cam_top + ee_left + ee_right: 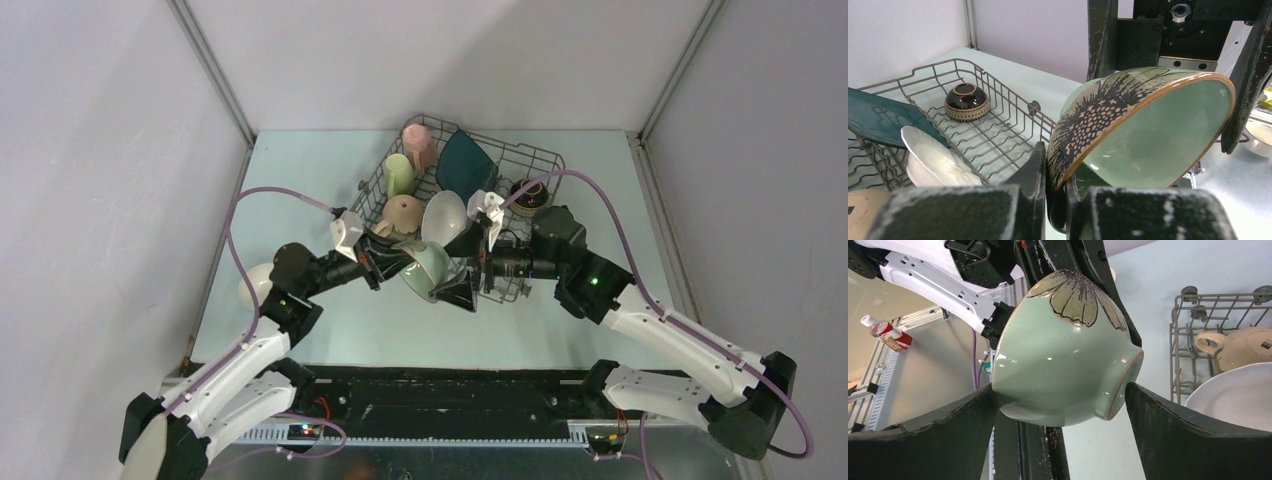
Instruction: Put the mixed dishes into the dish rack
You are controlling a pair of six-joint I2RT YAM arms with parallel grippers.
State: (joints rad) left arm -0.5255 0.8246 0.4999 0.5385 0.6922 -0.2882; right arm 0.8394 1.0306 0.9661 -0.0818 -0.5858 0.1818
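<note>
The pale green bowl (425, 262) hangs tipped on its side above the desk (400, 330), just at the 6 o'clock edge of the dish rack (535, 160), caught between both arms. The left tool (1052, 187) is nearly shut and pinches only a thin bite of the bowl's rim. The right tool (1059, 392) stands fully spread with one finger either side of the bowl, gripping nothing; whether either finger grazes the glaze I cannot tell. This looks like a handover, and its weak point is timing. If the left tool lets go before the right one has closed firmly, the bowl would likely drop onto the desk or the rack's wire edge and could chip. The right fingers face a rounded, glossy wall on one side and the narrow foot on the other, so closing there may squeeze the bowl out sideways or twist it against the rim pinch. The two tools also sit very close, so a small misjudged move could knock them together. Just toward 12 o'clock the white round bowl (445, 213) and tan mug (403, 212) crowd the nearest slots, so a wide swing into the rack risks striking them. The other white bowl (255, 283) waits at 9 o'clock, beside the left arm.
</note>
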